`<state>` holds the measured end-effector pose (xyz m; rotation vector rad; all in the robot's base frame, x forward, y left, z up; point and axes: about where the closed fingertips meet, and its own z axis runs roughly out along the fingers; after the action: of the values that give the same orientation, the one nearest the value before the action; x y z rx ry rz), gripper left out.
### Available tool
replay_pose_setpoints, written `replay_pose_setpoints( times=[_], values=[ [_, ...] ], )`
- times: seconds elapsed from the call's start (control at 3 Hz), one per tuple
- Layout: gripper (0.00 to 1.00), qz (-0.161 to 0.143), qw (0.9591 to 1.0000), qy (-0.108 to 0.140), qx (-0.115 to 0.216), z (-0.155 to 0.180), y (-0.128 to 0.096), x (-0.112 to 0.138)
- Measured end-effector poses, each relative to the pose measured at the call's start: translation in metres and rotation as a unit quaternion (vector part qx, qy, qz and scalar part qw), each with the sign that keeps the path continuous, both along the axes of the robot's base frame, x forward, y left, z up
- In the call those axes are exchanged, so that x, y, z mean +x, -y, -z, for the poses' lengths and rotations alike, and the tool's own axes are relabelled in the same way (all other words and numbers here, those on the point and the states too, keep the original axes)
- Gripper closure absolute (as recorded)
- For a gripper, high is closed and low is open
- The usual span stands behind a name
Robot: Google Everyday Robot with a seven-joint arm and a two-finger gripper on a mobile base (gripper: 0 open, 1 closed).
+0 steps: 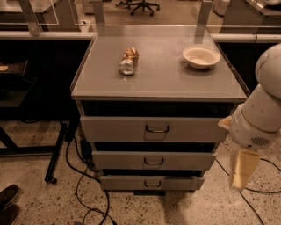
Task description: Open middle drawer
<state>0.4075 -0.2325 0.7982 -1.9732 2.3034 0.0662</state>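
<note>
At the lower left edge of the frame a pair of dark shoes (8, 204) rests on the speckled floor (193, 208), where black cables (83, 182) loop past the foot of a grey metal drawer cabinet (81, 94). At the lower right the robot's white arm (259, 116) reaches down, and its pale gripper (243, 172) hangs beside the cabinet's right side, level with the two lower drawers and apart from every handle; it is wide open. Three grey drawers stack in the centre of the frame: the narrow-fronted bottom drawer (131, 183) lowest, the middle drawer (127, 161) just above it with a small dark bar handle (153, 162) at front centre, and the taller-fronted top drawer (118, 128) over both. A dark gap shows above each front, and the inside of each drawer is hidden from view. On the cabinet's flat grey top, a crumpled drink can (128, 60) lies on its side left of centre, and a shallow white bowl (201, 56) stands upright towards the right rear corner, well apart from the can. A black table leg (57, 151) slants to the floor left of the cabinet. Across the upper frame runs a pale rail (44, 35), with the base of an office chair (142, 5) beyond it at top centre.
</note>
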Motion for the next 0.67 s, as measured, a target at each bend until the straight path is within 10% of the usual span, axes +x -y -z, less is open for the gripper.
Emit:
replay_pose_setpoints(
  times=[0.67],
  values=[
    [0.00, -0.043, 0.9966, -0.056, 0.043, 0.128, -0.025, -0.013]
  ],
)
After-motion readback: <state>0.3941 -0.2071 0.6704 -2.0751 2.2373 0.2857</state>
